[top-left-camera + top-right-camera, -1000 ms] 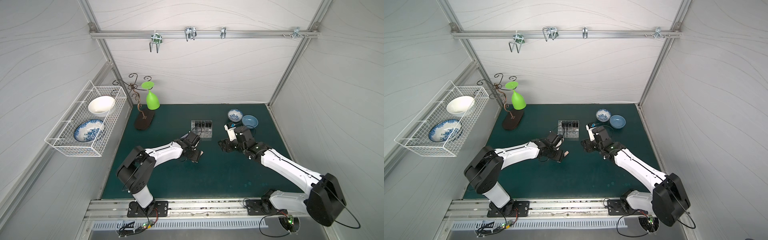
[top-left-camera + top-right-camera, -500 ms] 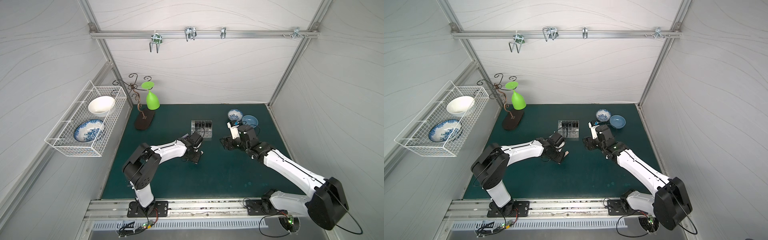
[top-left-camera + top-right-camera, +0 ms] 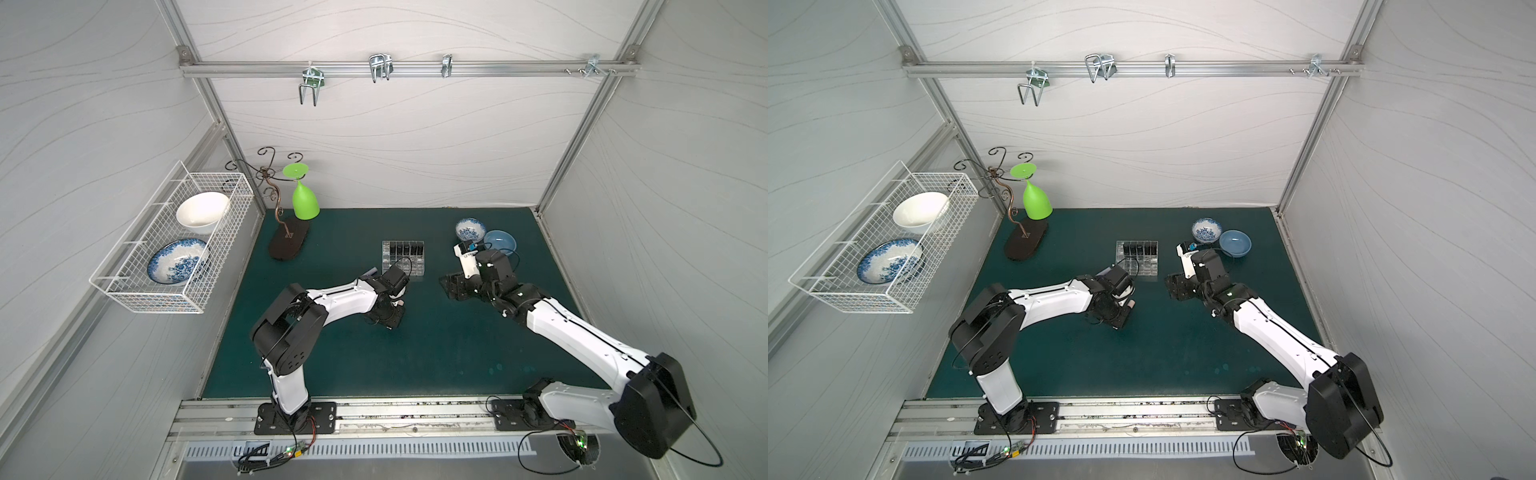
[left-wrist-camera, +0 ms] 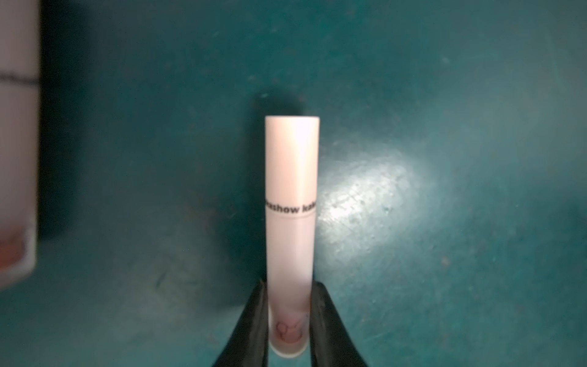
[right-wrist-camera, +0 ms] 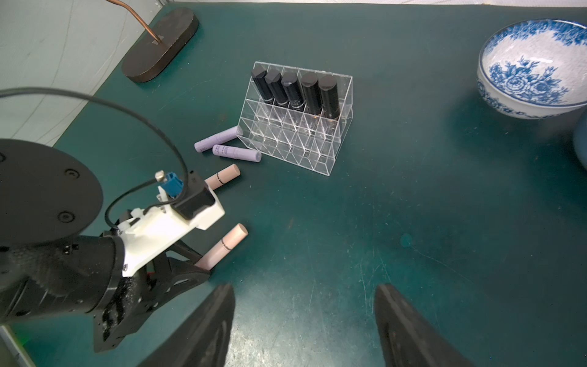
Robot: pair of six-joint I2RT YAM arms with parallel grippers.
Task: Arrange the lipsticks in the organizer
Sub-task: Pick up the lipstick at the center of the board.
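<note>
Lipstick (image 4: 291,222): slim pale-pink tube, black lettering, clear reddish end

I am closing the left gripper (image 4: 290,286) on the pale pink lipstick (image 4: 291,190): the jaws that were standing partly apart a second ago are now pinching its clear end from both sides. The left arm (image 3: 340,297) is swinging its big black joint in toward the middle of the mat (image 3: 415,353). I am also nudging the right gripper (image 3: 455,286) slightly farther back, toward the patterned bowl (image 3: 470,229).
</note>
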